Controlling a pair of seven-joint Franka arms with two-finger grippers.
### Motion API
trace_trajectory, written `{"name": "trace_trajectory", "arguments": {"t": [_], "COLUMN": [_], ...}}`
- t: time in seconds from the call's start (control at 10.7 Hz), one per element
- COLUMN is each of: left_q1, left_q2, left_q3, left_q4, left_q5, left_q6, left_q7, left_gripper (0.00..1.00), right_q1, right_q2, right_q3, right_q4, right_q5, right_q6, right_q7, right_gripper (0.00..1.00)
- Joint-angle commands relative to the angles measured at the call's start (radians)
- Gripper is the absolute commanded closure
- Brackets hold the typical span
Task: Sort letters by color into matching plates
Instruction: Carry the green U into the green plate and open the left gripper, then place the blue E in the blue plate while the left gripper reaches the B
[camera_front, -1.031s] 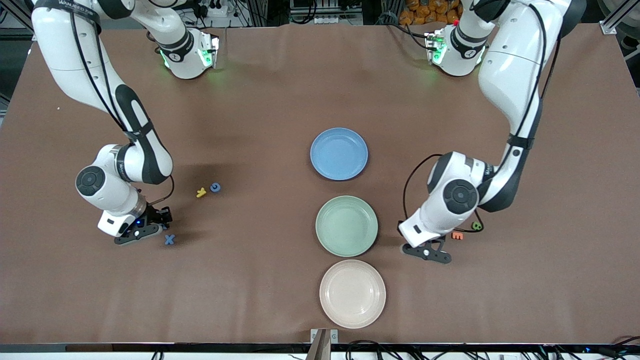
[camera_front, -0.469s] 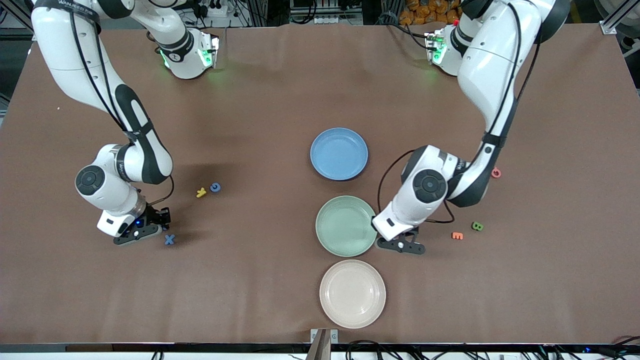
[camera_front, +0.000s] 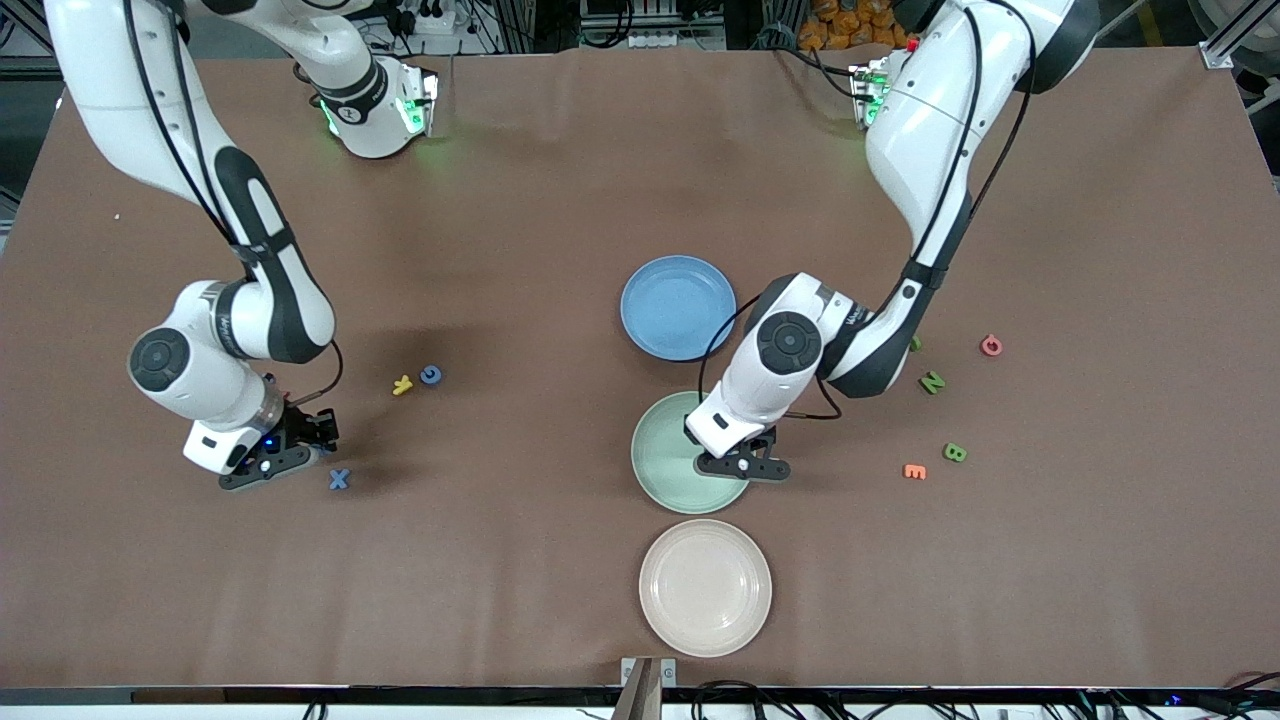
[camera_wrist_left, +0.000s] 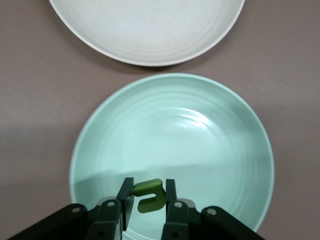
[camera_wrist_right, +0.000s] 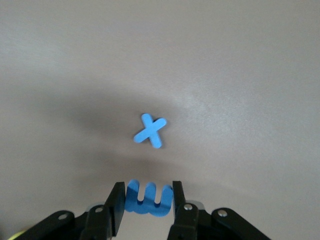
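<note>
Here the left gripper (camera_wrist_left: 146, 200) pinches a green letter (camera_wrist_left: 148, 194) over the green plate (camera_wrist_left: 225, 150) for dropping, while the right gripper (camera_wrist_right: 146, 202), over bare table beside the blue X (camera_wrist_right: 150, 130), grips a blue letter (camera_wrist_right: 148, 199) bound for the blue plate (camera_front: 678, 307).

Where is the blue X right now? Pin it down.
The blue X lies on the table toward the right arm's end, beside the right claw, nearer the front camera than the yellow letter and blue round letter.

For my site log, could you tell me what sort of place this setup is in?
Probably a robotics lab: two white arms bolted to a brown-covered table, three round plastic plates such as the mint green plate, and cables and aluminium framing along the table's edge.
</note>
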Motion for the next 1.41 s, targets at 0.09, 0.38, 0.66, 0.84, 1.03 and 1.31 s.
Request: {"name": "trace_trajectory", "arguments": {"t": [0.09,0.38,0.66,0.84,1.03,1.31], "left_q1": [-0.052,-0.026,0.135,0.263,0.331,0.458], "left_q2": [0.012,-0.073,-0.194,-0.281,-0.323,-0.308], "left_q3": [0.011,0.018,0.015,0.011,0.012,0.009], "left_q4": [0.035,0.028,-0.019,-0.128,-0.227,-0.364], "left_q5": [-0.027,-0.031,-0.015,-0.014,0.049,0.077], "left_q6": [0.039,-0.103,-0.261,-0.28,-0.251,-0.078], "left_q7": [-0.15,-0.141,0.006,0.149,0.279,0.602], "left_gripper": [0.17,0.0,0.0,0.0,0.0,0.0], "right_q1": [0.121,0.248,0.366,0.474,0.583,0.661], "right_q2": [-0.115,-0.13,-0.121,-0.118,-0.097,-0.017], "right_q3": [0.013,0.044,0.104,0.114,0.116,0.162], "right_q4": [-0.024,-0.021,0.013,0.027,0.067,0.157], "right_q5": [0.021,0.021,0.019,0.019,0.019,0.016], "right_q6": [-0.12,-0.12,-0.118,-0.118,-0.12,-0.118], "right_q7": [0.193,0.381,0.56,0.662,0.745,0.835], "right_gripper": [0.65,0.65,0.65,0.65,0.65,0.65]}}
